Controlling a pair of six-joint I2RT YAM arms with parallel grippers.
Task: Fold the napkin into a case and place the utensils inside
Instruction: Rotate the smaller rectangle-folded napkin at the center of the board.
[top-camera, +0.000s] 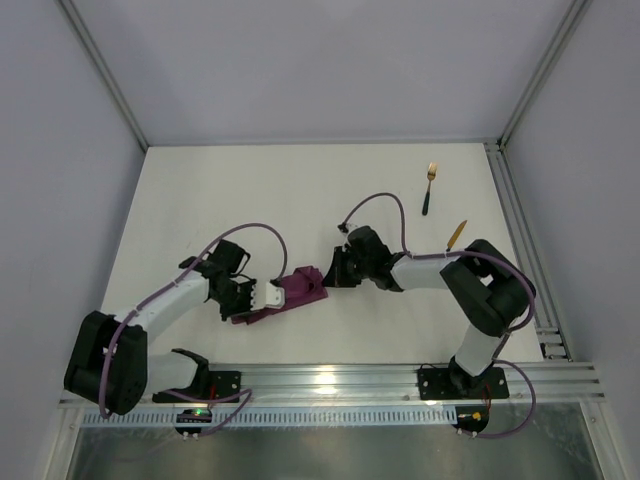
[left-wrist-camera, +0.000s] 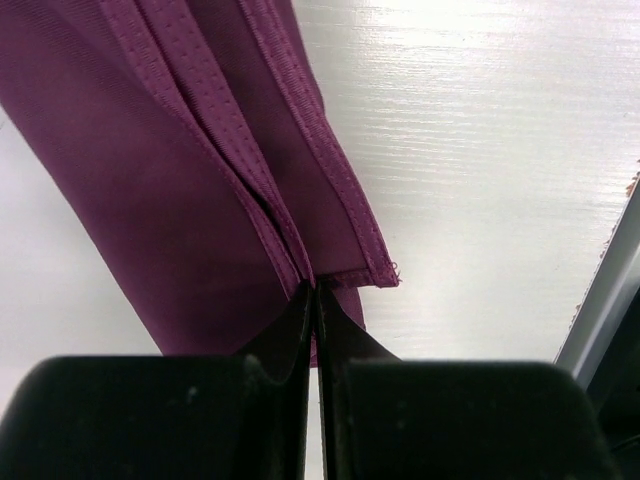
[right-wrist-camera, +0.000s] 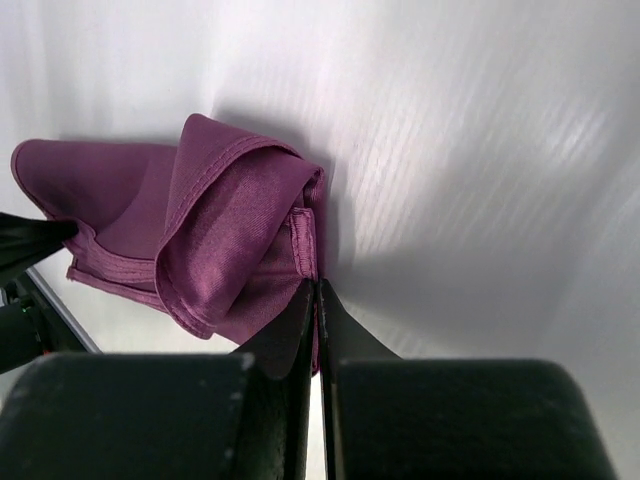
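Observation:
The magenta-purple napkin (top-camera: 298, 290) lies bunched and folded between my two grippers near the table's middle front. My left gripper (top-camera: 270, 296) is shut on its near-left hemmed edge; the left wrist view shows the folded cloth (left-wrist-camera: 190, 180) pinched at the fingertips (left-wrist-camera: 316, 292). My right gripper (top-camera: 332, 272) is shut on the napkin's right edge; the right wrist view shows the crumpled cloth (right-wrist-camera: 220, 240) pinched at the tips (right-wrist-camera: 316, 288). The gold fork (top-camera: 430, 186) and the gold-bladed knife (top-camera: 456, 235) lie at the back right, apart from the cloth.
A metal rail (top-camera: 330, 380) runs along the table's near edge, and another rail (top-camera: 520, 240) runs down the right side. Grey walls enclose the white table (top-camera: 250, 190). Cables loop over both arms.

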